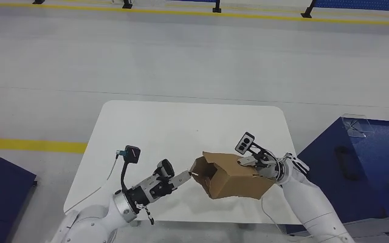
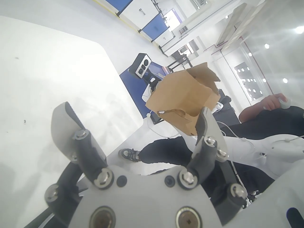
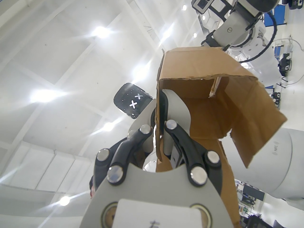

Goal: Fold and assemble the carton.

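Observation:
A brown carton (image 1: 234,176) is held in the air over the table's front right part, tilted, with its open end and loose flaps toward my left arm. My right gripper (image 1: 260,165) is shut on one of its side walls; in the right wrist view the right gripper (image 3: 158,112) pinches the cardboard edge of the carton (image 3: 201,67), one finger inside and one outside. My left gripper (image 1: 181,177) stands open just beside the open end. In the left wrist view the left gripper (image 2: 133,112) spreads wide, one fingertip (image 2: 203,117) overlapping the carton's (image 2: 182,93) lower corner.
The white table (image 1: 182,127) is bare around the arms. A dark blue bin (image 1: 349,161) stands off its right side, and another blue object (image 1: 12,182) is on the floor to the left.

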### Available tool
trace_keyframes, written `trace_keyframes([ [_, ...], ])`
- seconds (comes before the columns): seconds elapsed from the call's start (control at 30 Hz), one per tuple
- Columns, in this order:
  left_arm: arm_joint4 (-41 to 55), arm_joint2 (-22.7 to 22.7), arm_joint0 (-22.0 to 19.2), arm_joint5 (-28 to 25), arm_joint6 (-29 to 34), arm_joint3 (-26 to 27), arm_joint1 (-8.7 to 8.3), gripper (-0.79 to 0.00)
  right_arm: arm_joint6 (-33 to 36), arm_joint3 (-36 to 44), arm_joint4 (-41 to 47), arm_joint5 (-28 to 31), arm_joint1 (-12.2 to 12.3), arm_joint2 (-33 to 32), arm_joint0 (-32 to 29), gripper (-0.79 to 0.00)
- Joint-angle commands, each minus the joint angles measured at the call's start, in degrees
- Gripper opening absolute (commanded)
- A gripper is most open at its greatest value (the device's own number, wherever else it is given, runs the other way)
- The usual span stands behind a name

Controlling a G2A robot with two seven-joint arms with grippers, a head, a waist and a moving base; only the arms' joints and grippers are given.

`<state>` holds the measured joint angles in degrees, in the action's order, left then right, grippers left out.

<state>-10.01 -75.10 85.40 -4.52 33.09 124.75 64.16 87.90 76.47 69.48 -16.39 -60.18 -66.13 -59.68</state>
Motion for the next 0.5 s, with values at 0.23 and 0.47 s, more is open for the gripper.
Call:
trace_keyframes([
  [0.23,0.02,1.83,-2.99,2.11,0.76,-3.16,0.21,0.000,0.10,1.25,3.30,0.10,1.86,4.09,0.88,-0.785],
  [0.47,-0.29,3.22,-4.94,4.31,1.43,-4.62,0.36,0.000,0.10,2.16,6.00,0.10,3.55,5.74,1.41,-0.785],
])
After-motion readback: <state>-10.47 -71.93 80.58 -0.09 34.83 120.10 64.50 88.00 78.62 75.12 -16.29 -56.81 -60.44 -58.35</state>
